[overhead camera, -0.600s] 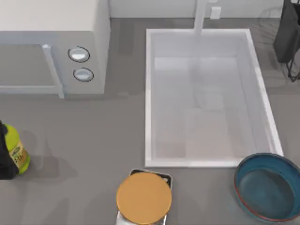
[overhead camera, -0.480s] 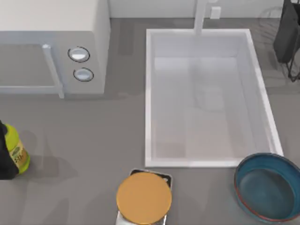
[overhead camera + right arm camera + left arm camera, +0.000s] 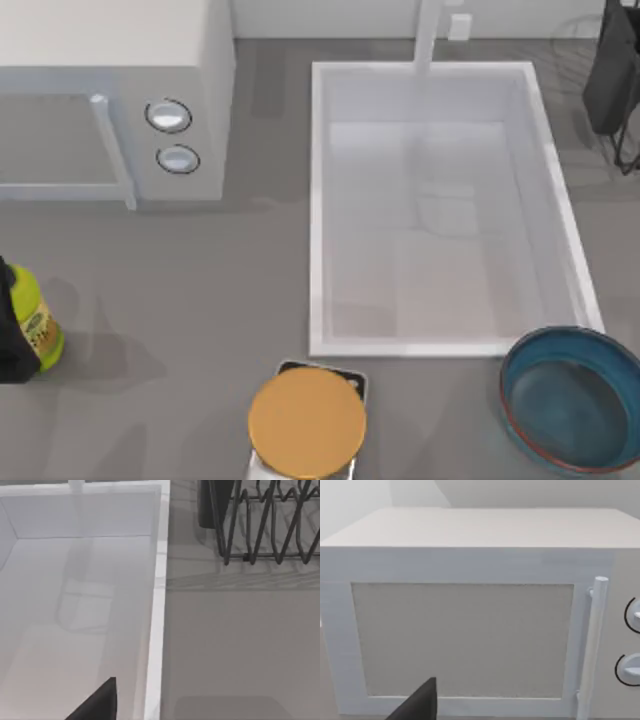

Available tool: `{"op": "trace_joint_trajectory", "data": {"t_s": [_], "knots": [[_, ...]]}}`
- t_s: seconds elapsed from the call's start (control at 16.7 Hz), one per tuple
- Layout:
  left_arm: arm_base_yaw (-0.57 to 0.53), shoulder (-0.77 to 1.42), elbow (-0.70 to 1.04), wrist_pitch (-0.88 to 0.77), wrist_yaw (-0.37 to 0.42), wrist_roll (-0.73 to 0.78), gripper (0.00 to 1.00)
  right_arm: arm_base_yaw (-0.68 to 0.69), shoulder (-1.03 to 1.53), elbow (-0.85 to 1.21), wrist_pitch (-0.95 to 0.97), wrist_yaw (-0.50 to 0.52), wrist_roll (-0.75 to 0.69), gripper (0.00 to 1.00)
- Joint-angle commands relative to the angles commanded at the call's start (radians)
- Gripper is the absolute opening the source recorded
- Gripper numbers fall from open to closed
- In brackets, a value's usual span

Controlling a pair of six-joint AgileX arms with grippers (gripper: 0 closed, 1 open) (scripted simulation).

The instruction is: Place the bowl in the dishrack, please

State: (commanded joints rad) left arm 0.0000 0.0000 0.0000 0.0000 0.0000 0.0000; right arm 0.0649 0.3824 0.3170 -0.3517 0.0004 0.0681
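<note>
**A:** Down on the grey counter, from above, what is lying where?

**B:** At the near right corner of the top view the teal-blue bowl (image 3: 572,412) is sitting upright on the counter (image 3: 200,300), just beside the front right corner of the white sink basin (image 3: 318,200). It is well apart from the dishrack (image 3: 618,80), which is showing at the far right edge as dark wire with a black upright panel. An orange-tan disc (image 3: 306,422) is resting on a small scale (image 3: 352,381) near the front middle. A white microwave (image 3: 120,100) is standing at the far left, and a yellow bottle (image 3: 30,325) is standing at the left edge.

**A:** And your left wrist camera?

**B:** It is facing the microwave door (image 3: 462,640), with its upright handle (image 3: 592,645) and two knobs (image 3: 632,667) beside it. A dark tip of my left claw (image 3: 422,705) is poking in at the edge; whether it is released or clenched, I cannot tell.

**A:** The right wrist?

**B:** It is looking along the sink's rim (image 3: 157,610), with the basin on one side and bare counter on the other. The dishrack's wires (image 3: 265,525) are standing beyond, on the counter. One dark tip of my right claw (image 3: 102,702) is showing; I cannot tell its state either.
</note>
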Motion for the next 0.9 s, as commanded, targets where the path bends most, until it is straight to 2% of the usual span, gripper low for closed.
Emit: {"op": "trace_joint_trajectory", "data": {"t_s": [0.54, 0.9], "knots": [[0.0, 0.0, 0.0, 0.0, 0.0, 0.0, 1.0, 0.11, 0.783, 0.52, -0.639, 0.003, 0.114, 1.0], [0.0, 0.0, 0.0, 0.0, 0.0, 0.0, 1.0, 0.15, 1.019, 0.716, -0.845, 0.0, 0.154, 1.0]]}}
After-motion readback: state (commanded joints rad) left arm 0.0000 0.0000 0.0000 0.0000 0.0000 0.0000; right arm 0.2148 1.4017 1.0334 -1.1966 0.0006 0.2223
